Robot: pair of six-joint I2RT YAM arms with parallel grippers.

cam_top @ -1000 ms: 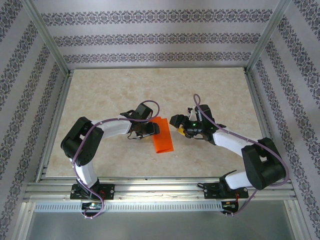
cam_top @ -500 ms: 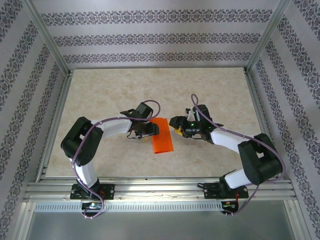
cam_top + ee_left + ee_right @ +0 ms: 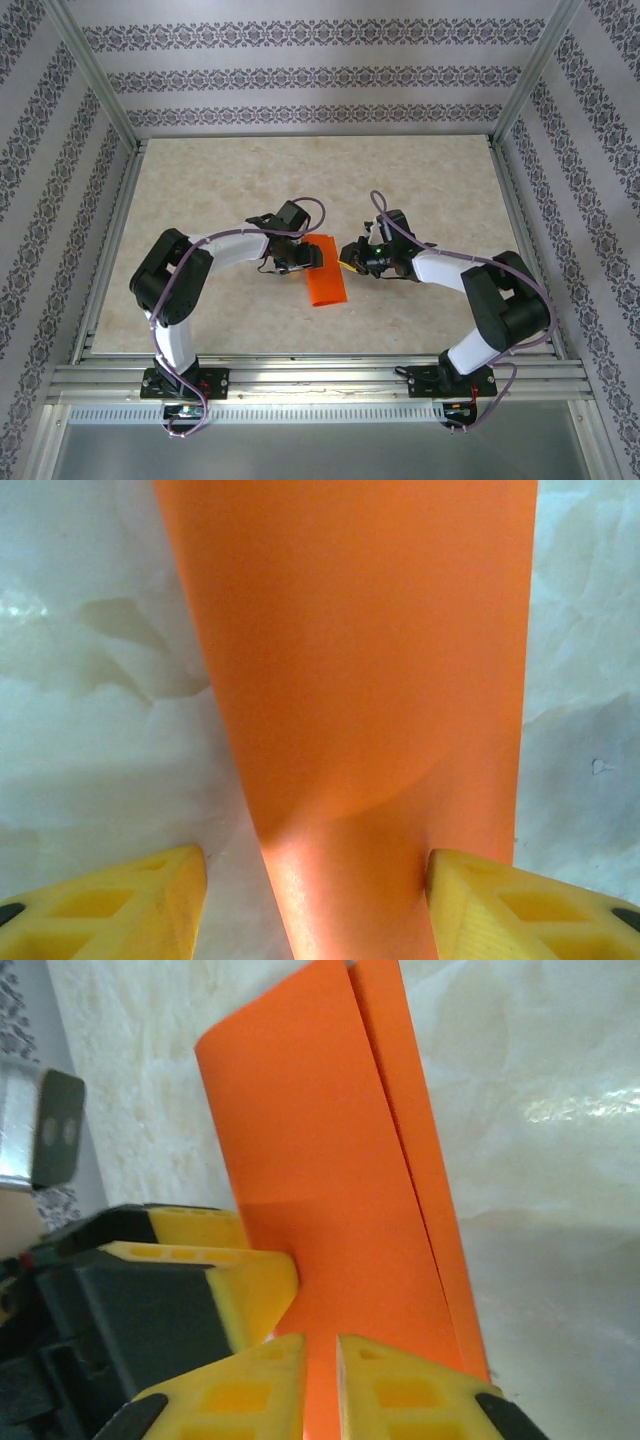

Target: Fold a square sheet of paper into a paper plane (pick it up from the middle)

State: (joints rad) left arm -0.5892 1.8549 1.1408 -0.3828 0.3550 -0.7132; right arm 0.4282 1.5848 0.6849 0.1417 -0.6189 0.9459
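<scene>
sheet: the square sheet of paper (image 3: 327,283) lay mid-table (image 3: 200,200), between both grippers. It was doubled over into a narrow strip, not yet a dart.
layers: in the rt wrist view the top flap stopped just short of the lower layer's long edge, so the edges weren't flush.
left gripper (image 3: 305,258): jaws stood well apart, straddling one long edge of the strip. One yellow finger (image 3: 525,905) touched the paper's side. The other (image 3: 110,905) sat apart from it w/ bare table between. Nothing was clamped.
right gripper (image 3: 348,264): fingers (image 3: 250,1390) were drawn almost together w/ orange filling the thin slit between them. Whether they held any paper, or the orange was just the sheet beyond, couldn't be told.
handling: v. light, thin, floppy. It was bowed up near the left fingers, so it springs rather than lying dead flat. It probably slides easily on the smooth top. It creases or tears if squeezed hard, and any stray crease stays.
where to grip: a gentle pinch mid-strip or on a free edge, w/ the other side pinned so it doesn't skate.
hidden: the fold line itself was hard to pick out. The strip's near end was cut off by the frame edge in both wrist views. How much paper, if any, sat inside the rt pinch couldn't be made out. From above, the left gripper covered part of the strip's long edge.
</scene>
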